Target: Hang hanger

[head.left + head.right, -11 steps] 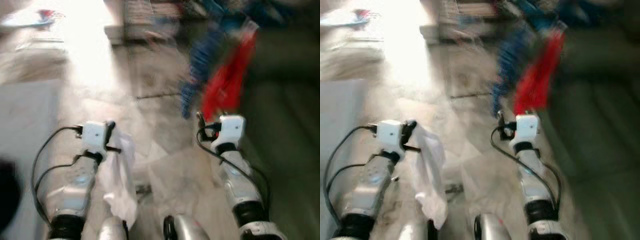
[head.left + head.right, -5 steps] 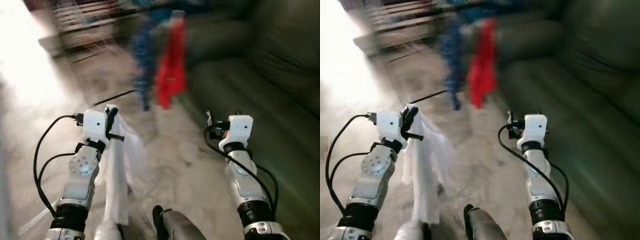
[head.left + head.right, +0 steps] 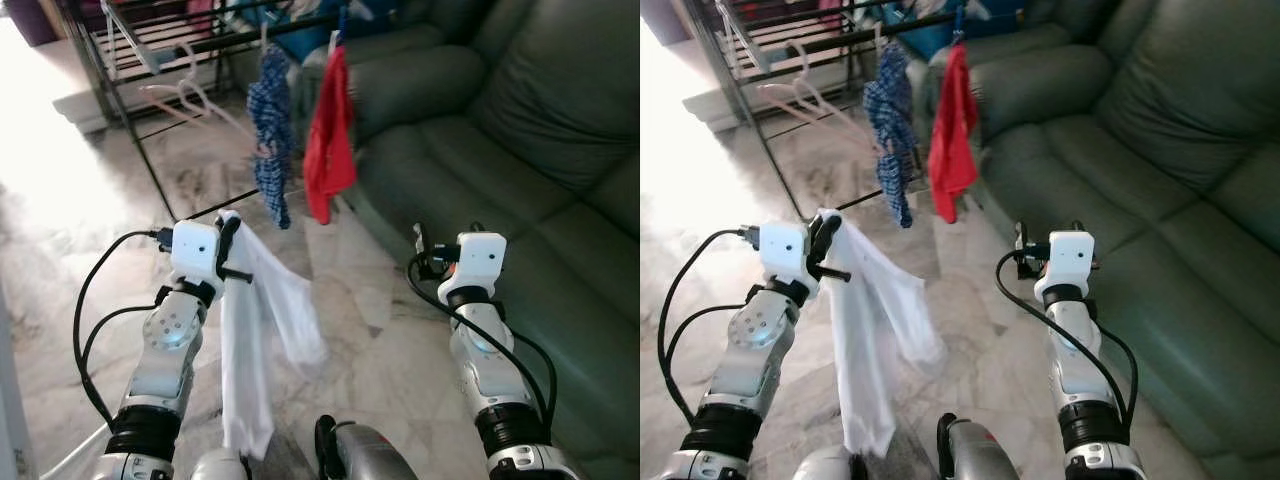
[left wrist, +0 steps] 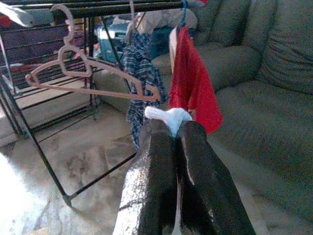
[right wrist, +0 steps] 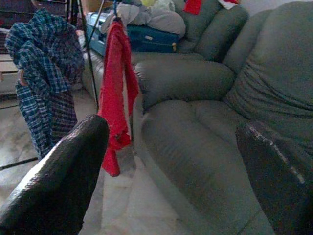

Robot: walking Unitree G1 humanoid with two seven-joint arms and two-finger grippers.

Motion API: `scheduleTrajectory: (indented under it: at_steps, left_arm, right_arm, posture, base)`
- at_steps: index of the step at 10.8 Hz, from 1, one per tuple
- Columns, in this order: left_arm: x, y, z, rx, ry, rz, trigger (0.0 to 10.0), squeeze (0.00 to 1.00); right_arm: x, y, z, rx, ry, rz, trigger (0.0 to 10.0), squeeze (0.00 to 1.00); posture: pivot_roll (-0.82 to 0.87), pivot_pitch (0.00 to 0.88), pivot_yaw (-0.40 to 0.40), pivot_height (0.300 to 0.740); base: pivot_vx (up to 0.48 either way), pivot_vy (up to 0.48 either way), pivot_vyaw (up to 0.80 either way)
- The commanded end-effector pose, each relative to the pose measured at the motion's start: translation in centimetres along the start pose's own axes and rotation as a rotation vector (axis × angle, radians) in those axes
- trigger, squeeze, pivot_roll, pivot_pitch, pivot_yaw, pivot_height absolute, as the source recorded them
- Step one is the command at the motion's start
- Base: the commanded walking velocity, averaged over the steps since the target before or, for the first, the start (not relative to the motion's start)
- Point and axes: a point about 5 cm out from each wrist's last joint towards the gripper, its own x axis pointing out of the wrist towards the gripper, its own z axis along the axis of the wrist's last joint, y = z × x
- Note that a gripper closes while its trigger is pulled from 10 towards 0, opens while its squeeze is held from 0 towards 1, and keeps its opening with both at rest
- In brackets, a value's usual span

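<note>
An empty pink plastic hanger (image 4: 93, 78) hangs by its hook from the top rail of a black metal drying rack (image 3: 120, 100) that stands on the pale marble floor (image 3: 380, 340) ahead of the robot and to its left. On the same rail, to the right of the hanger, hang a blue-and-white checked garment (image 3: 270, 135) and, just beside it, a red garment (image 3: 328, 130); the red one hangs from a blue hook, nearest the sofa.

The left tool (image 3: 228, 245) is raised in front of the robot, well short of the rack, and its two black fingers (image 4: 151, 186) are clenched on a white cloth garment (image 3: 250, 350). A tuft of the white fabric pokes out between the fingertips in the left wrist view, and the rest of the cloth trails down beside the silver forearm, hanging loose over the floor.

The right tool (image 3: 420, 243) is held up at about the same height on the robot's right, released, its fingers (image 5: 63, 181) spread wide apart with nothing between them. It faces the dark green leather sofa (image 3: 520, 130), which runs along the right of the scene. A blue suitcase-like case (image 5: 142, 39) with grey cloth bundled on it lies behind the rack at the sofa's far end.
</note>
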Motion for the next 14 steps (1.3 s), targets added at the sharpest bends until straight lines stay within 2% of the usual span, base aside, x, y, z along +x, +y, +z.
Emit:
scheduleTrajectory:
  at_steps: [1,4,6,7,10,14]
  left_arm:
    - [0.4,0.2,1.0,0.011,-0.049,0.011,10.0,0.0]
    - [0.5,0.5,1.1,0.018,-0.056,0.033,10.0,0.0]
    - [0.5,0.8,0.6,0.04,-0.028,0.065,10.0,0.0]
    - [0.4,1.1,0.0,0.063,0.016,0.08,10.0,0.0]
    - [-1.1,2.8,-1.2,0.046,0.046,0.116,10.0,0.0]
    - [-1.6,3.2,-1.8,0.055,0.057,0.213,10.0,0.0]
  right_arm:
    - [0.0,-0.2,0.0,-0.005,-0.002,-0.009,10.0,0.0]
    - [0.0,-0.2,0.2,-0.014,-0.013,-0.003,10.0,0.0]
    - [-0.1,-0.2,0.2,-0.017,-0.012,-0.001,10.0,0.0]
    - [-0.1,-0.2,0.1,-0.018,-0.009,0.0,10.0,0.0]
    - [-1.2,-0.3,-0.9,-0.008,0.028,0.009,10.0,0.0]
    - [-0.9,-0.2,-0.6,0.016,0.014,0.031,10.0,0.0]
  posture:
    - [0.01,0.121,-0.041,0.74]
    - [0.01,0.124,-0.044,0.74]
    - [0.01,0.123,-0.05,0.74]
    - [0.01,0.123,-0.05,0.74]
    - [0.01,0.113,-0.052,0.74]
    - [0.01,0.096,-0.057,0.74]
  base:
    - [0.375,0.259,0.0]
    - [0.377,0.179,0.0]
    - [0.0,0.0,0.0]
    - [0.0,0.0,0.0]
    - [0.1,0.0,0.0]
    - [0.393,0.276,0.0]
